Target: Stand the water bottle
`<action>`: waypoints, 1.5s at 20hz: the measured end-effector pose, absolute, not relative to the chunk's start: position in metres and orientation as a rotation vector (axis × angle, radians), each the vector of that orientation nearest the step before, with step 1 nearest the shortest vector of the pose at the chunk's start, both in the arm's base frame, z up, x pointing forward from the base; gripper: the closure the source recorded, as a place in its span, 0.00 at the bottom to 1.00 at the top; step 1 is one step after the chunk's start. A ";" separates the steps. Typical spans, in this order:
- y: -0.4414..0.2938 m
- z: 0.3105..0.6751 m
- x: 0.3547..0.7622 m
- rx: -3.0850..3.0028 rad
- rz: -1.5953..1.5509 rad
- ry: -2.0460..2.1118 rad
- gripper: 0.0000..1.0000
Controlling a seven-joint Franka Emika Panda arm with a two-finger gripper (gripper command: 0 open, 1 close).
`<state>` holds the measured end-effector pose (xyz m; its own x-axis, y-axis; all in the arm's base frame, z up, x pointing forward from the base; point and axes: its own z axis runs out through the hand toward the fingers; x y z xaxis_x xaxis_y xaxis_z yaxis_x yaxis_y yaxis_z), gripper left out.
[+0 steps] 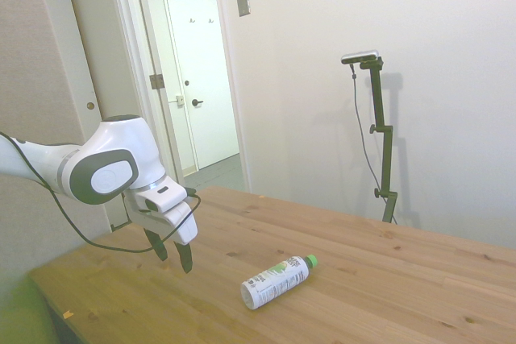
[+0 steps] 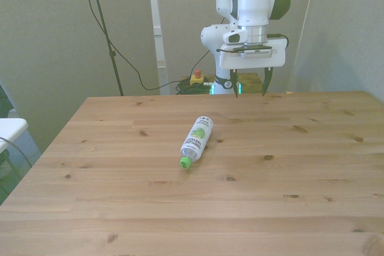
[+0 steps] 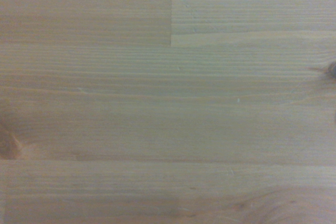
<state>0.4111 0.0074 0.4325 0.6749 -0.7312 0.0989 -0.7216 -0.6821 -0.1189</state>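
Looking across the table point(image 2: 120, 208), I see the water bottle point(image 2: 196, 141) lying on its side near the middle, green cap toward the near edge in the front view. My end effector point(image 2: 251, 84) hangs above the far edge, fingers spread wide apart and holding nothing, well apart from the bottle. My wrist view shows only bare wood planks.
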 end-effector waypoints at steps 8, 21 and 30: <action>-0.010 0.452 0.437 -2.760 -0.292 1.251 0.00; -0.147 0.454 0.570 -2.559 -0.438 1.551 0.00; -0.189 0.412 0.603 -2.508 -0.383 1.673 0.00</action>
